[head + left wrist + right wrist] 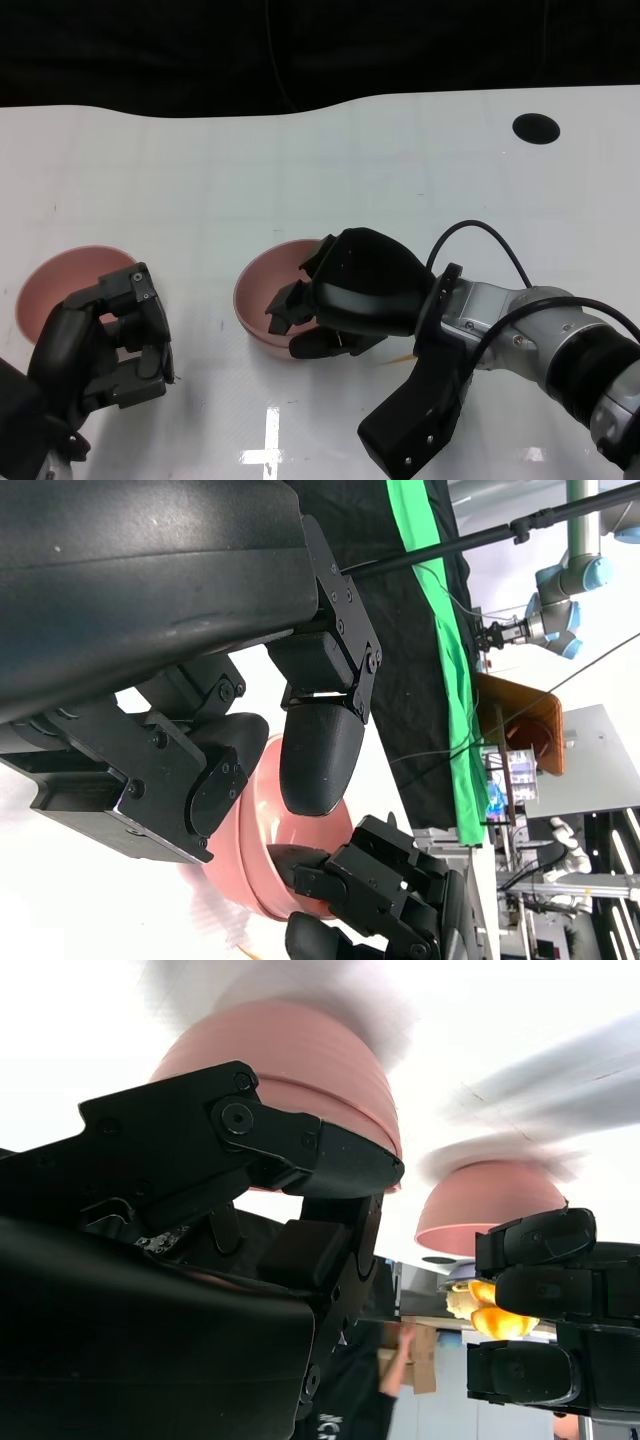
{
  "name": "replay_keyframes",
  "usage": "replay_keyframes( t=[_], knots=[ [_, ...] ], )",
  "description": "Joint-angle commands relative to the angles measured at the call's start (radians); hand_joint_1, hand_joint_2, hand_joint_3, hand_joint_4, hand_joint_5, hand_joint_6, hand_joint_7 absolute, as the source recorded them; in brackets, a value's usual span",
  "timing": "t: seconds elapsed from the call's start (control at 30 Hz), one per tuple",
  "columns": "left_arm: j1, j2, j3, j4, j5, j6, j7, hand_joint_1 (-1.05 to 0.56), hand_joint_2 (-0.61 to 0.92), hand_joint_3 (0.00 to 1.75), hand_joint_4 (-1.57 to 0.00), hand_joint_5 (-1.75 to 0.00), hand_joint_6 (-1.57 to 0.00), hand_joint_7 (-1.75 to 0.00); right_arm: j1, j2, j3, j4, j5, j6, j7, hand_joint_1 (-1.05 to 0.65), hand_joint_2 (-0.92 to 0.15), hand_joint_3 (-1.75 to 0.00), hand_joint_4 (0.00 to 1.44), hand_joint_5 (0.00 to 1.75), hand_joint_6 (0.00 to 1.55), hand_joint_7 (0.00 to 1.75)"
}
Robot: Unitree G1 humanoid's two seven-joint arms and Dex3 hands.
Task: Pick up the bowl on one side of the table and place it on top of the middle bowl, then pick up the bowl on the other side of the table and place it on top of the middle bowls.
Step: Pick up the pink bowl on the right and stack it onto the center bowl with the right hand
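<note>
Head view, left to right: left bowl (55,285), pink, sits on the white counter (300,160) at about 8 o'clock, part-hidden by the left hand (105,345). That hand is just beside the bowl's near rim, fingers (135,300) curled in toward the palm, nothing between them; can't tell whether they touch the rim. Middle of the counter: the middle bowl (270,290), also pink, upright. Right wrist view shows a rim seam around it, so it looks like two bowls nested, though the frame is blurred there. Right hand (345,295) is over the middle bowl from about 4 o'clock, black shell covering its right half. Its fingers (290,305) reach down over the rim into the bowl's inside; a lower finger sits at the near outer wall, so they appear to straddle the rim, but a firm grip can't be confirmed. Right silver forearm (540,345) runs off toward 4 o'clock with a black cable (480,235) looping above it. Black round hole (536,127) in the counter at about 1 o'clock, well apart from everything. Left wrist view: pink bowl wall with the right hand's fingers at its edge. Right wrist view: both bowls well apart, with the left hand (555,1300) beside the far one.
</note>
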Motion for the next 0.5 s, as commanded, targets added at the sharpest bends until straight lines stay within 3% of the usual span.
replay_keyframes(
  t=[0.03, 0.2, 0.5],
  knots=[
    [-0.008, 0.02, 0.008, 0.024, 0.007, -0.027, 0.004, 0.14, 0.57, 1.37, -1.02, -1.75, -0.84, -1.75, -0.025, -0.016, 0.001, 0.002, 0.002, -0.004, -0.003, -0.83, -0.92, -0.8, 0.98, 1.52, 0.9, 0.48],
    [-0.013, 0.02, 0.01, 0.04, -0.003, -0.034, -0.007, 0.09, 0.55, 1.38, -1.03, -1.75, -0.84, -1.75, -0.025, -0.018, -0.001, -0.005, 0.003, 0.0, 0.0, -0.81, -0.92, -0.81, 0.97, 1.52, 0.9, 0.49],
    [-0.024, 0.014, 0.013, 0.057, -0.021, -0.057, -0.022, 0.15, 0.58, 1.38, -1.05, -1.75, -0.85, -1.75, -0.024, -0.02, -0.002, -0.016, 0.004, -0.001, -0.001, -0.81, -0.92, -0.81, 0.96, 1.51, 0.83, 0.45]
  ],
)
